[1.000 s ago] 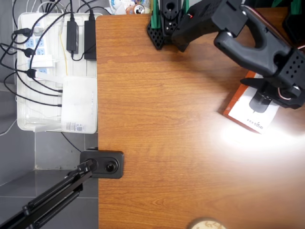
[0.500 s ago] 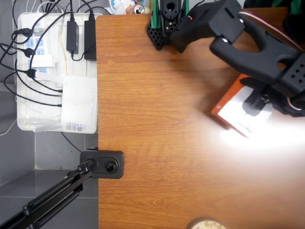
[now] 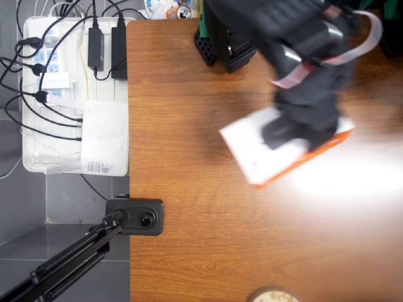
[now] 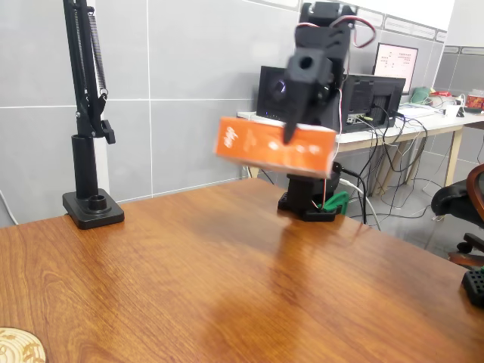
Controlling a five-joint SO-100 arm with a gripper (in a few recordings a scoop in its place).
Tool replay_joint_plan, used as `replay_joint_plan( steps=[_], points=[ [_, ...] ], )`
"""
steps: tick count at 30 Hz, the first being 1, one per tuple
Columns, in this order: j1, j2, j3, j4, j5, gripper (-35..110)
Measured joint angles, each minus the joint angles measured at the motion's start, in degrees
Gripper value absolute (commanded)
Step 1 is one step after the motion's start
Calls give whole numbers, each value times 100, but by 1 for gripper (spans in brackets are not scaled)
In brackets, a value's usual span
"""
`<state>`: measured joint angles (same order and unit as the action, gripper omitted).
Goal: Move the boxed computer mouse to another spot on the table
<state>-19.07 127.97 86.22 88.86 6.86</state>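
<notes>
Overhead view: boxed computer mouse (image 3: 252, 148) blurred, sitting right of centre over the tabletop (image 3: 189, 239), partly covered by the dark arm. White face turned up, orange-red edge along the side toward five o'clock. Long axis running from about eight o'clock to two o'clock, so tilted against the tabletop's edges. End effector (image 3: 291, 132) clamped on the box near its middle, judging from how the dark mass sits across it; fingers themselves smeared by blur. Probably gripped mid-length to keep the flat box balanced while carried. At nine o'clock, off the wood, a white tray (image 3: 31, 160) with power strips, cables and a plain white router-like box (image 3: 104, 135). At seven o'clock a black clamp base (image 3: 135, 216) on the tabletop's edge.

Fixed view: boxed computer mouse (image 4: 276, 147) held clear above the tabletop (image 4: 189, 280), nothing beneath touching it. Orange-red edge facing the camera, long axis close to level, dipping slightly toward three o'clock. End effector (image 4: 291, 134) closed on the box, one dark finger (image 4: 292, 125) crossing the orange side from above. Lifted high, likely to clear the wood during transfer. Black lamp stand (image 4: 89, 204) at nine o'clock, well apart.
</notes>
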Motion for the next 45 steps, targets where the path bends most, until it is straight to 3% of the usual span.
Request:
replay_joint_plan(
  steps=[7, 17, 27, 37, 38, 40, 45],
  points=[
    [2821, -984, -79, -694, 9, 0],
    [4526, -2373, 439, -1239, -9, 0],
    [4298, -2707, 1081, -1854, -9, 0],
    [4166, -2795, 1081, -1828, -9, 0],
    [4122, -2804, 1081, -1784, -9, 2],
    [4069, -2883, 1072, -1679, -9, 24],
    [4113, -2795, 1283, -2294, -9, 104]
  ],
)
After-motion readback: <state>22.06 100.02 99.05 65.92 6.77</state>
